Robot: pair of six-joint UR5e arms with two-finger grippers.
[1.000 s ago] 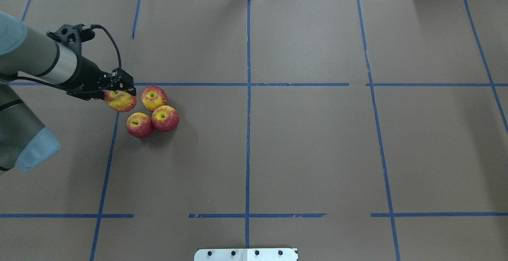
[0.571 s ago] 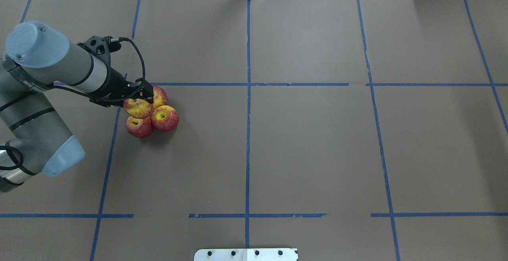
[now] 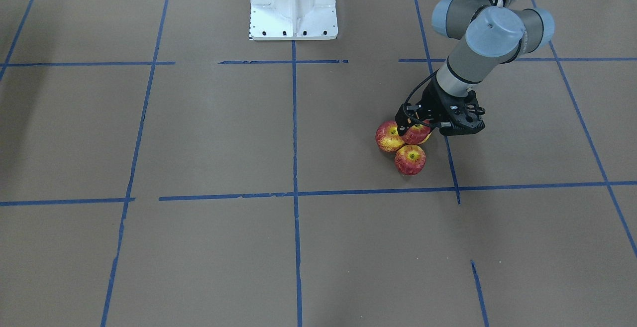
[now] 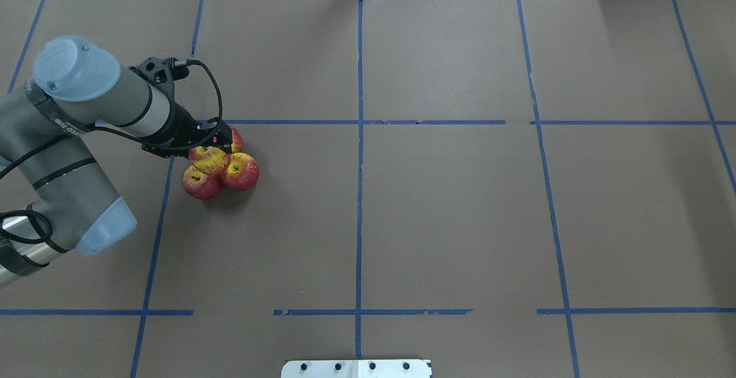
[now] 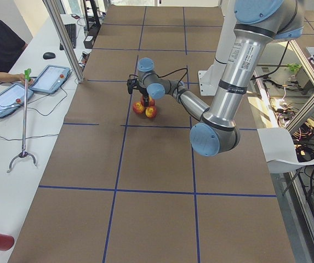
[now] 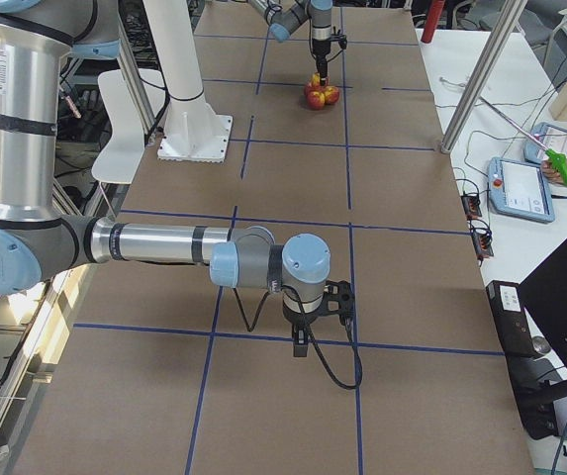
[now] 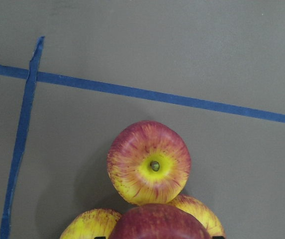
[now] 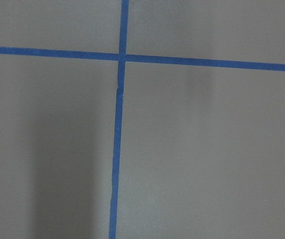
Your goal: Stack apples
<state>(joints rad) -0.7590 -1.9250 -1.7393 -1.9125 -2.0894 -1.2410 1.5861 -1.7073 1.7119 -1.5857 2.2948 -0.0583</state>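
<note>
My left jaws are clamped across the sides of the fourth apple [image 4: 210, 160], so my left gripper [image 4: 215, 142] holds it over the middle of the three apples [image 4: 241, 172] sitting touching on the brown table [image 4: 460, 222]; my right gripper [image 6: 302, 346] hangs well apart, open or closed I cannot tell. I judge these apples light, hard, smooth and ready to roll, best held across the widest part, and the top one must settle centred or slip off.
</note>
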